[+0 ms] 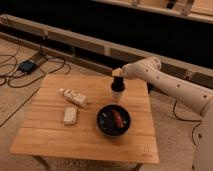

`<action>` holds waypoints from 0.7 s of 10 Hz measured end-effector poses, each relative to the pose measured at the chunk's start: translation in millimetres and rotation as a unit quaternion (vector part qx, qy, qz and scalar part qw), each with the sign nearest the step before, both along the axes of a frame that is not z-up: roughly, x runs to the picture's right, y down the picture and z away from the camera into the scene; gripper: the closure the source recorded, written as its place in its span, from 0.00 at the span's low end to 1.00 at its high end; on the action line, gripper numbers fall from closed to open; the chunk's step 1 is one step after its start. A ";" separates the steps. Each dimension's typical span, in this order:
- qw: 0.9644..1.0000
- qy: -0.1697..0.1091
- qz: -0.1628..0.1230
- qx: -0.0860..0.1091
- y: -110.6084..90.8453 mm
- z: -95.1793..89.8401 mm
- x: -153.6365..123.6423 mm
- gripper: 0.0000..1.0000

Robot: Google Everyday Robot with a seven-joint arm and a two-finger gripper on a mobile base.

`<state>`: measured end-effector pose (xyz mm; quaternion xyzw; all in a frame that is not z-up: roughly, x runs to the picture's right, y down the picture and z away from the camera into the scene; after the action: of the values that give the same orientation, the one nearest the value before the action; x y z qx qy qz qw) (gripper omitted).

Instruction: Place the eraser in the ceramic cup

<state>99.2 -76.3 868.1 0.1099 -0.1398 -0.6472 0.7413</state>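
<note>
The ceramic cup [118, 95] is small and pale. It stands upright on the far right part of the wooden table [50, 135]. My gripper [118, 84] is tilted over the cup's mouth, at or just inside the rim. The white arm [165, 80] reaches in from the right. The black eraser shows in the cup's mouth.
A wide black bowl [113, 120] with reddish things inside sits just in front of the cup. A white tube-like bottle [74, 96] lies at the left, with a pale beige block [70, 115] in front of it. Cables and a black box [27, 65] lie on the floor at the left.
</note>
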 end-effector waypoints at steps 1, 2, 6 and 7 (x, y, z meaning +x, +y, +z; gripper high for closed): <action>1.000 0.001 -0.003 0.003 -0.1 -2.1 -0.8 0.20; 1.000 0.001 -0.006 0.006 0.1 -3.9 -1.8 0.20; 1.000 -0.008 -0.017 0.008 4.3 -12.1 -12.0 0.20; 1.000 -0.008 -0.017 0.008 4.6 -11.9 -12.0 0.20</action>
<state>87.2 -71.8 856.2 0.1185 -0.1423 -0.6600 0.7281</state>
